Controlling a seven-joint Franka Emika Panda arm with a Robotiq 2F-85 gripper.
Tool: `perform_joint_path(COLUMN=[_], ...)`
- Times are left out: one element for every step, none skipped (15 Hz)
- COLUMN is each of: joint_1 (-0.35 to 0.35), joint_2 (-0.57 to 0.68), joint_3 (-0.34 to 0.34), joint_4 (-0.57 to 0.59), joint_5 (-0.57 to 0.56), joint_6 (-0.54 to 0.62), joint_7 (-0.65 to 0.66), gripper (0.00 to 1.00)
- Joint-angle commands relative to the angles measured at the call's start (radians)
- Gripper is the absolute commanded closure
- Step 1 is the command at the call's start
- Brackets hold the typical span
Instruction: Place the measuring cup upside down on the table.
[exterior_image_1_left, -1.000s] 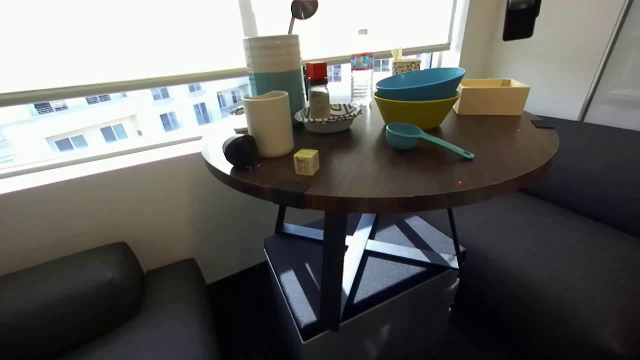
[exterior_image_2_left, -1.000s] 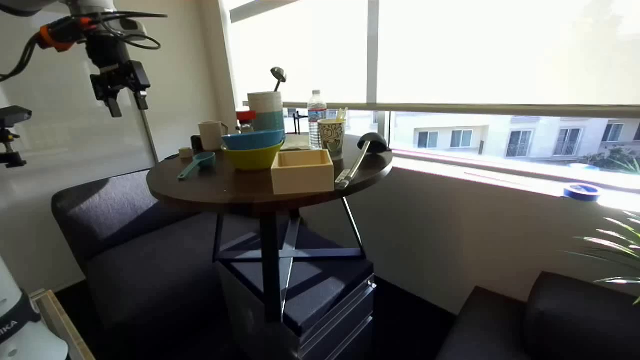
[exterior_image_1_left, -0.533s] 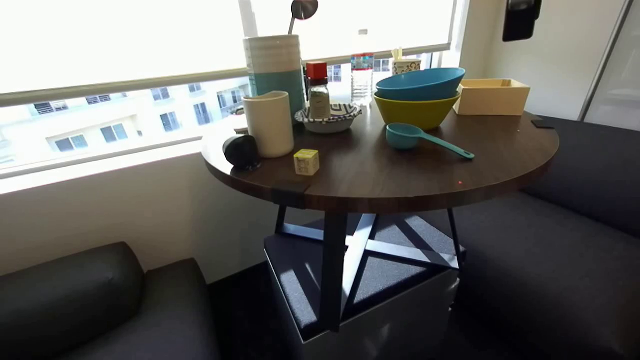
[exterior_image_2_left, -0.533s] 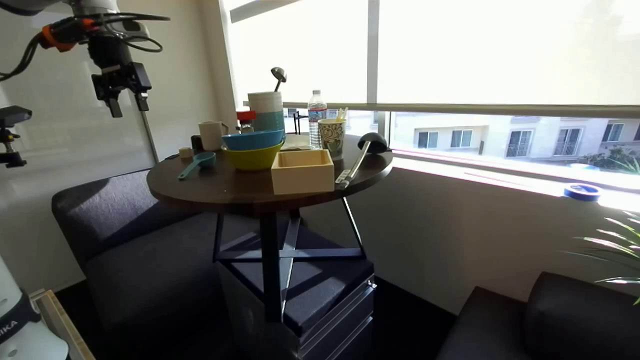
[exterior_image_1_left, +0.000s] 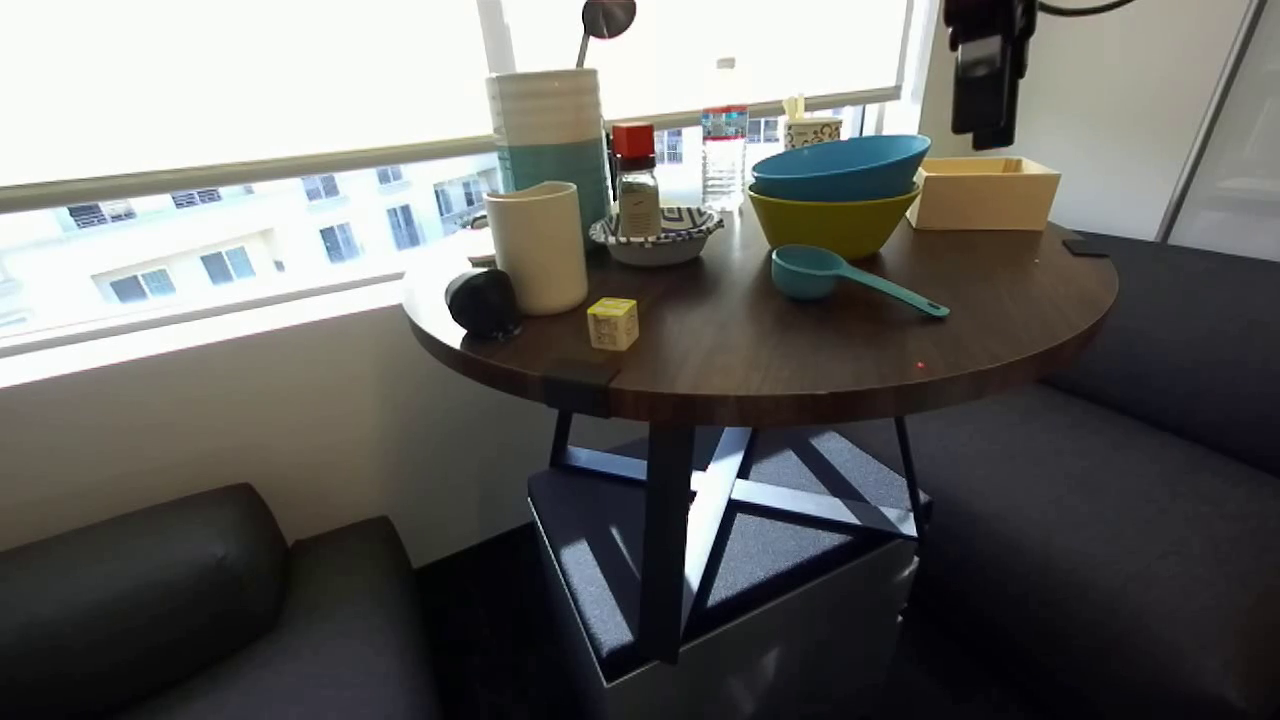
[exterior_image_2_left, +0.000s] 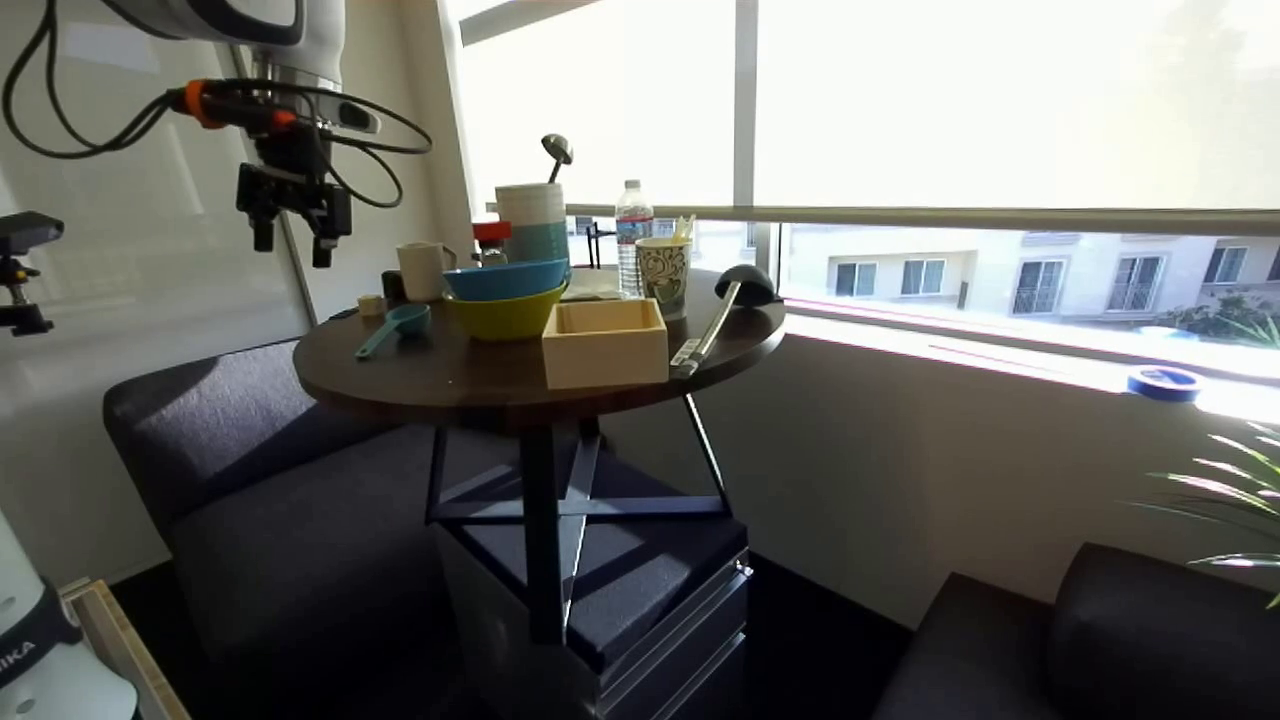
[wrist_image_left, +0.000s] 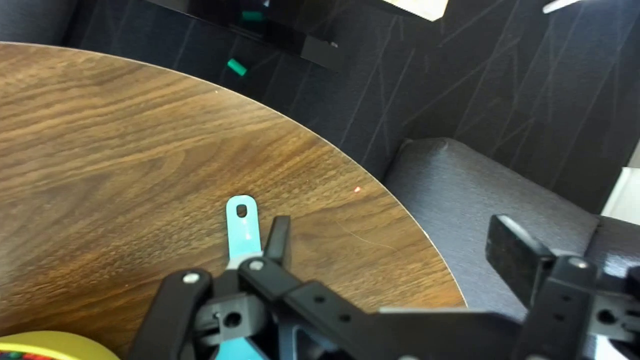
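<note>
Table (exterior_image_1_left: 740, 350) bears measuring cup (exterior_image_1_left: 812, 274) — seemingly mouth-up.

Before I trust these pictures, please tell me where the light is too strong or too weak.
Both exterior views: white roller blinds washed out, black two-finger gripper dark with little detail; wrist view: round brown wooden table well lit, the teal plastic measuring cup's handle clear, dark carpet beyond dimmer.

**White arm (exterior_image_2_left: 322, 40), black gripper (exterior_image_2_left: 293, 245)**

Black cables (exterior_image_2_left: 143, 122) are looped loosely, an orange collar (exterior_image_2_left: 197, 103) fitted. Pale base (exterior_image_2_left: 65, 685) is wrapped by a dark band (exterior_image_2_left: 50, 627), "IKA" readable at left. Black finger links (wrist_image_left: 167, 320) are pinned with silver screws (wrist_image_left: 191, 278); grey blocks (wrist_image_left: 250, 317) are set between.
</note>
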Motion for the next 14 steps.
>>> perform_joint_path(joint_1=[-0.006,-0.009,-0.015,-0.02,-0.025,-0.026,-0.029,-0.03,-0.032,-0.033,-0.034,-0.035,-0.036,-0.036], joint_2=[0.042,0.053,0.06,0.065,0.068,0.071,0.076,0.081,0.086,0.088,0.094,0.1,0.105,0.108], joint_3=[-0.04,-0.049,-0.056,-0.064,-0.071,-0.081,-0.087,-0.095,-0.098,-0.098,-0.099,-0.101,-0.1,-0.1], joint_4=[-0.044,-0.056,-0.072,-0.085,-0.097,-0.106,-0.115,-0.119,-0.127,-0.136,-0.145,-0.151,-0.159,-0.167], joint_5=[0.095,0.111,0.118,0.129,0.136,0.153,0.163,0.175,0.178,0.181,0.178,0.177,0.172,0.17], joint_6=[0.096,0.121,0.16,0.192,0.224,0.245,0.272,0.283,0.297,0.315,0.335,0.351,0.372,0.393], joint_7=[-0.081,-0.098,-0.11,-0.121,-0.131,-0.145,-0.155,-0.167,-0.171,-0.173,-0.173,-0.175,-0.173,-0.173], gripper=[0.0,0.0,0.0,0.0,0.0,0.0,0.0,0.0,0.0,0.0,0.0,0.0,0.0,0.0])
